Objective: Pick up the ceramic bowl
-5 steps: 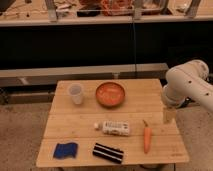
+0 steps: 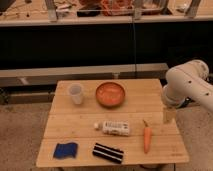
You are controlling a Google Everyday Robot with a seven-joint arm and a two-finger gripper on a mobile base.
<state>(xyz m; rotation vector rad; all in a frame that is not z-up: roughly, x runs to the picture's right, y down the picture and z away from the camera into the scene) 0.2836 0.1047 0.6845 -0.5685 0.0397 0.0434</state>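
One gripper (image 2: 169,116) only, at the end of the thick white arm (image 2: 187,87), on the right side of the view. Hangs pointing down over the right edge of the wooden table (image 2: 75,125), above bare wood. Open or closed: not possible to tell.

Just to its left and a little nearer the front edge, an orange carrot (image 2: 146,137), lying flat, lengthwise from back to front. Further left, near the middle of the table, a white bottle (image 2: 116,128) on its side, with the cap toward the left. In front of the bottle, close to the front edge, a black packet with pale stripes (image 2: 107,152), and left of that a blue sponge (image 2: 65,149).

On the back half of the table, well apart from the gripper, the ceramic bowl (image 2: 110,94): round, orange, upright, paler inside. Beside the bowl on its left, near but not touching, a small white cup (image 2: 75,93), also upright.

Behind the table, a dark counter front with a long shelf (image 2: 100,20) on top.
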